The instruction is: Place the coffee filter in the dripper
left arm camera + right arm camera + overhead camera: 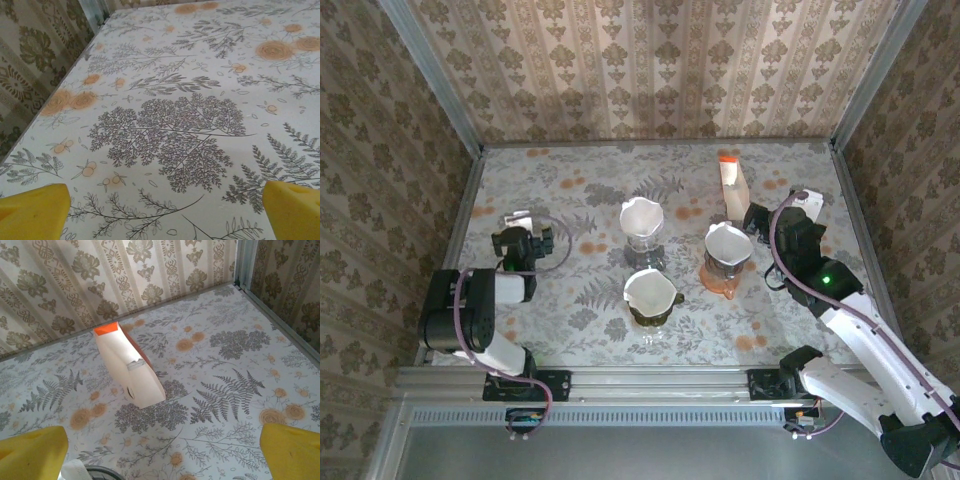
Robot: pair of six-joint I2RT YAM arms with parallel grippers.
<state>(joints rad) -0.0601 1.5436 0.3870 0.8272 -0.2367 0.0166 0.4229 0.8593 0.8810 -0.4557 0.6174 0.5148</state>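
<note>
right pincer (758,216): jaws wide, nothing between them. it hangs just beside the filter pack (730,186), which stands upright at the rear right of the table (570,170), orange tab uppermost. in the right wrist view the pack lies ahead of the yellow fingertips (35,447) and left of centre.

left pincer (523,238): jaws equally wide and empty, parked low on the left side, well apart from all the glassware. its wrist view gives patterned tabletop between the tips.

task items: three drippers are noted, the rear dripper (642,240), the near dripper (653,305) and the right dripper (726,262). each appears to carry a white paper filter (641,214) already. whether any cone is properly seated cannot be told from above.

assessment: the step in hand is judged to be withdrawing the empty right pincer, the filters being already placed.

recommendations, if one more sheet is wanted: shift the right pincer left to centre on the pack's free upper edge. close on one sheet only, lightly, so the paper is not creased. lift straight up to avoid toppling the pack. carry clear of the right dripper, which sits close under the wrist. lower the point of the cone to the dripper's centre before letting go.
</note>
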